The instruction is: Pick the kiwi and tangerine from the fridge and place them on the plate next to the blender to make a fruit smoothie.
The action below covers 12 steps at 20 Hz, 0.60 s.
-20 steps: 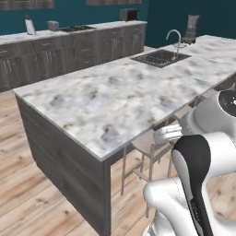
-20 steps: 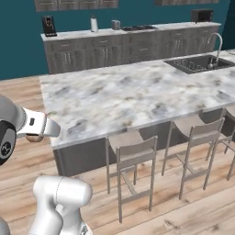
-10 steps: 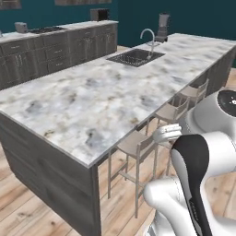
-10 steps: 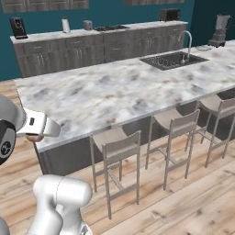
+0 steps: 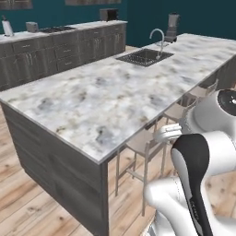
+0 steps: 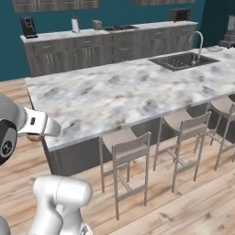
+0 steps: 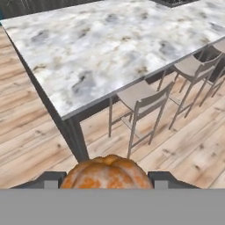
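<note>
Tangerine (image 7: 107, 173) is seen in hand view at 6 o'clock, pinched between the two dark fingertips of the gripper (image 7: 107, 178); jaws are closed in on it from both sides. Skin is orange w/ pale mottling, lobed like a small pumpkin, segments meeting at a dimple on top. Shape is near round, so no clear long axis can be told; the dimple faces up the frame, away from the hand.

Bench (image 7: 110, 48) is a long island w/ glossy white-grey marbled top, dark grey wood-grain sides. Pale wooden stools (image 7: 139, 105) w/ slatted backs are tucked under its edge, approx 1 o'clock from the fruit. Floor (image 7: 30, 132) is light plank wood.

Base views add what hand view lacks: sink (image 5: 144, 56) w/ curved chrome tap, set in the bench top at 1 o'clock in left base view; blender (image 5: 172, 26), dark w/ tapered jar, at the far end beyond it. In right base view, grey cabinets (image 6: 110, 46) are lined along a teal wall at 12 o'clock.
</note>
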{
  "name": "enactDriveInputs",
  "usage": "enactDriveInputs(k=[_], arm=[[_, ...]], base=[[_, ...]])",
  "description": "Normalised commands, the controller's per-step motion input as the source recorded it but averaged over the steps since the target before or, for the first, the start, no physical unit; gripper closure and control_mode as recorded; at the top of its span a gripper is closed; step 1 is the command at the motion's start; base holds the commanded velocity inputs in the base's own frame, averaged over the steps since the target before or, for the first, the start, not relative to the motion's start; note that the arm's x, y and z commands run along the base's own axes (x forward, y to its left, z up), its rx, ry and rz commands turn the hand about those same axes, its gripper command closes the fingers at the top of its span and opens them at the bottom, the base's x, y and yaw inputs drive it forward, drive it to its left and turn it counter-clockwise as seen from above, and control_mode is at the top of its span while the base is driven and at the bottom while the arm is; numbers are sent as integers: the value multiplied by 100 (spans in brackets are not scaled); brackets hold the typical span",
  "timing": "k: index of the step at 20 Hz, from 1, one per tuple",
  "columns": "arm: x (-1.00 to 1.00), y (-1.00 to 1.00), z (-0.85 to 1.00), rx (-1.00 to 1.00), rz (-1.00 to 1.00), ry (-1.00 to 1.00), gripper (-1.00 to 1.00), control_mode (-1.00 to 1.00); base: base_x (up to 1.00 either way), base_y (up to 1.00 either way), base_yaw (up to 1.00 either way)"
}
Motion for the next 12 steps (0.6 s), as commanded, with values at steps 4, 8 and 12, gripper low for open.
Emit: enactDriveInputs(k=[4,8,12], arm=[[0,0,0,0,0,0,100,100],[0,0,0,0,0,0,100,100],[0,0,0,0,0,0,100,100]], base=[[0,76,19],[8,83,19],[52,66,16]])
